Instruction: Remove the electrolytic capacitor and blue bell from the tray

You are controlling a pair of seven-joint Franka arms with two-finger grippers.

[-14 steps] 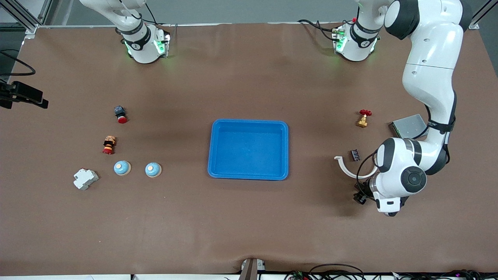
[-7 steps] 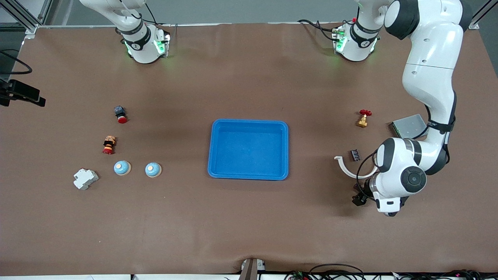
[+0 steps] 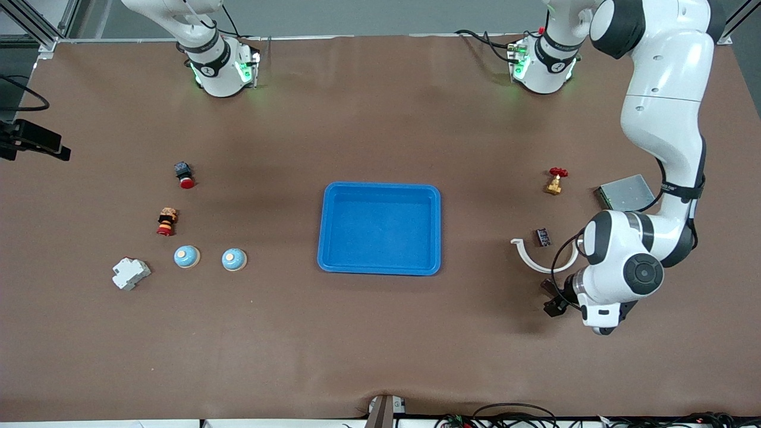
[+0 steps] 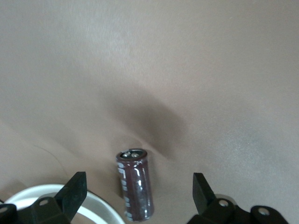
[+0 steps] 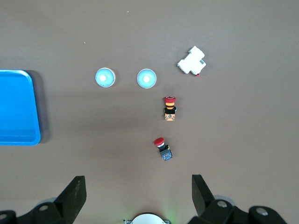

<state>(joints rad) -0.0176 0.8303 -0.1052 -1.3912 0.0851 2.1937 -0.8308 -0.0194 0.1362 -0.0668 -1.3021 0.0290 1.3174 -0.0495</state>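
Brown table holds a blue tray (image 3: pixel 380 189), bare inside; both grippers' jaws spread wide.

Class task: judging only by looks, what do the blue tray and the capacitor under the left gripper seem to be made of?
Blue tray: probably moulded plastic, given its uniform colour, rounded corners and slightly grainy matt floor.
Capacitor: likely a metal can in a glossy dark maroon plastic sleeve; light streaks run along its side and the end cap looks silvery.
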